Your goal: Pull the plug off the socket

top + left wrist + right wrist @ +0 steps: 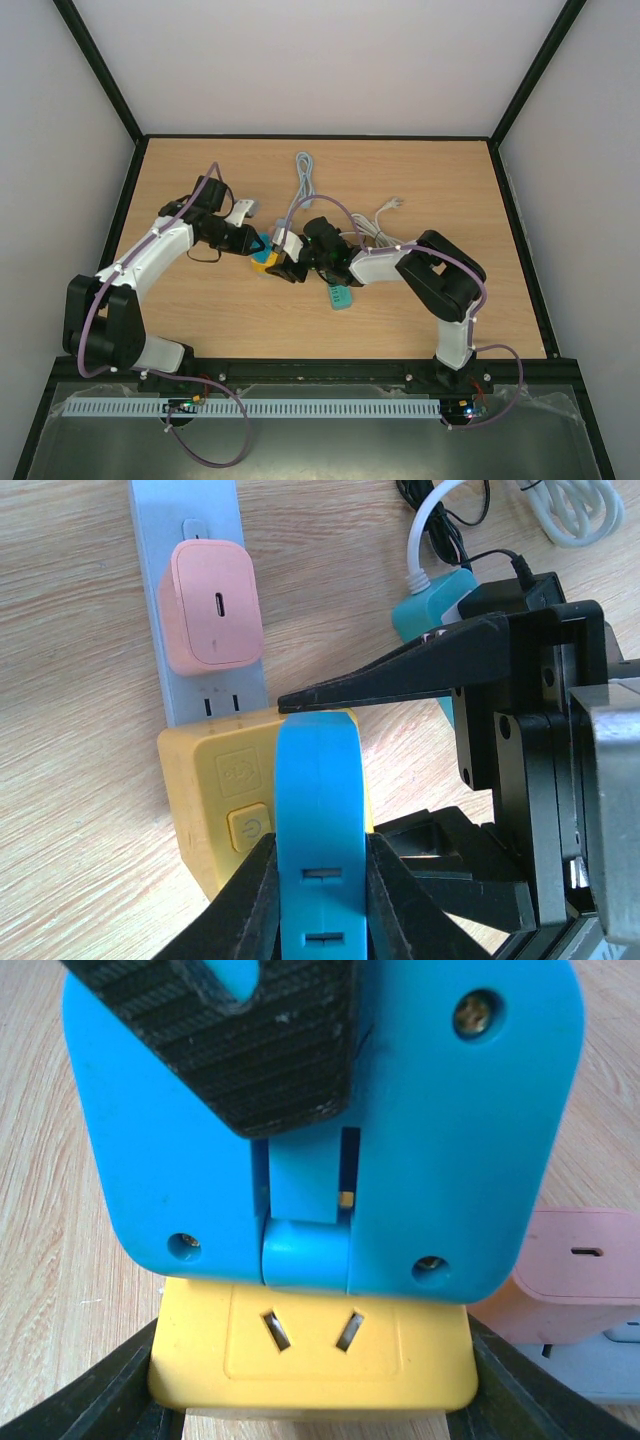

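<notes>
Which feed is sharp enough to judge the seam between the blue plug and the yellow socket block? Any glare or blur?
Right wrist: best; the blue plug and yellow socket block fill the frame, sharp, evenly lit, no glare. Left wrist: also sharp with only soft shadows, though the left gripper and the plug cover the seam. Top external: even light, no blur, but the seam is too small to read.

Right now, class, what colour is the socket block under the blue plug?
The socket is yellow, best seen in the right wrist view.
</notes>
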`<state>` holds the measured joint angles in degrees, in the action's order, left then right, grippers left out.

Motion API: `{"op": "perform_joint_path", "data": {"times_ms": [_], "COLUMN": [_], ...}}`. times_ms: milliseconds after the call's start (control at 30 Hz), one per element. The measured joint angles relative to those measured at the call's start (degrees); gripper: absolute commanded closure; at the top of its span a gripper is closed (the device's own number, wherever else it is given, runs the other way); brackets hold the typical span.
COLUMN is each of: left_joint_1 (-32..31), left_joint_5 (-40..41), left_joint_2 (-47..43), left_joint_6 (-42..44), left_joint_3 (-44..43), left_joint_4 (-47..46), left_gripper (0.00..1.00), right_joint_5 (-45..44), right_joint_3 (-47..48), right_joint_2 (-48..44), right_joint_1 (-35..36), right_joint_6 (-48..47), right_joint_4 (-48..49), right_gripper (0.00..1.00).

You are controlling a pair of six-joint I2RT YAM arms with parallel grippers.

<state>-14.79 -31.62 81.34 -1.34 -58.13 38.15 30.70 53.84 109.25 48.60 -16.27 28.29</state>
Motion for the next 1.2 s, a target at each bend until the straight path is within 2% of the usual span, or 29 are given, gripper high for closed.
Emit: {"op": "perform_joint_path", "data": {"times_ms": [100, 367, 633, 733, 833, 1100, 1200], "left_joint_1": [0.42, 2.01, 3.28, 3.61, 4.22, 7.15, 8.0], "left_joint_5": [-0.15, -1.6, -6.29, -7.52, -8.07, -8.5, -8.68], "left_joint_2": [0.0, 0.0, -2.08, -2.25, -2.29, -3.82, -4.72], "left_joint_6": [-0.07, -0.04, 0.02, 0.04, 0.07, 0.83, 0.98], "left_joint_3": [0.0, 0.0, 0.0, -0.02, -0.02, -0.02, 0.0], "left_joint_4": [-0.11, -0.11, 0.09, 0.13, 0.37, 0.44, 0.44], "left_gripper": [0.98, 0.98, 0.98, 0.98, 0.98, 0.98, 0.98], "right_joint_5": [-0.17, -0.48, -0.48, -0.48, -0.48, -0.87, -1.18], "right_joint_3": [0.0, 0.35, 0.39, 0.42, 0.42, 1.18, 1.81], "right_joint_2": [0.28, 1.16, 1.18, 1.18, 1.18, 1.01, 0.98], "right_joint_1": [0.0, 0.0, 0.0, 0.0, 0.0, -0.04, -0.66], "right_joint_6": [0.0, -0.11, -0.02, -0.02, -0.02, 0.2, 0.24], "right_joint_4": [0.68, 2.03, 2.01, 1.99, 1.97, -0.33, -3.89], "right_gripper": [0.68, 0.68, 0.68, 0.65, 0.56, 0.15, 0.09]}}
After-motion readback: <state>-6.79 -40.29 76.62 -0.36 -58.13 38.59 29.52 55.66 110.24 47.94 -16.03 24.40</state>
